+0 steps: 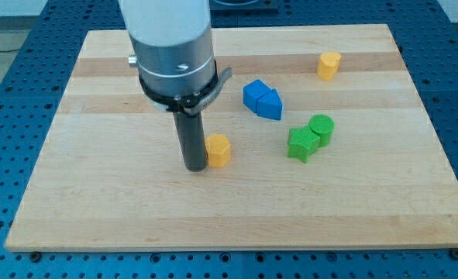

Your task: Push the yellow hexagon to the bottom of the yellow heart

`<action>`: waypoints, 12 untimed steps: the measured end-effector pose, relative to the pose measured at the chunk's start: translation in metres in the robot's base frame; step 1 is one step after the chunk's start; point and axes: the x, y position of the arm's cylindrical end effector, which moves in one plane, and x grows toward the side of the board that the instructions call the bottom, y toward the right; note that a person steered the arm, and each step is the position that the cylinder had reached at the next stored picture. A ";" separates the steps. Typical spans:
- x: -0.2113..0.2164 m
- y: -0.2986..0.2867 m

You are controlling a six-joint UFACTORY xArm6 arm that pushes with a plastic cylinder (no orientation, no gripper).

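Note:
The yellow hexagon (218,149) lies on the wooden board (97,194), a little left of the middle. My tip (195,167) rests on the board right at the hexagon's left side, touching it or nearly so. The yellow heart (328,65) sits far off toward the view's top right. The rod hangs from a large grey cylinder that hides part of the board's top left.
Two blue blocks (262,100) sit together between the hexagon and the heart. A green star-like block (301,143) and a green cylinder (321,128) touch each other right of the hexagon. A blue perforated table surrounds the board.

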 end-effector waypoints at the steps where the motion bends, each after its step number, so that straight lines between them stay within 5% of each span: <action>1: -0.010 0.013; 12: -0.053 0.142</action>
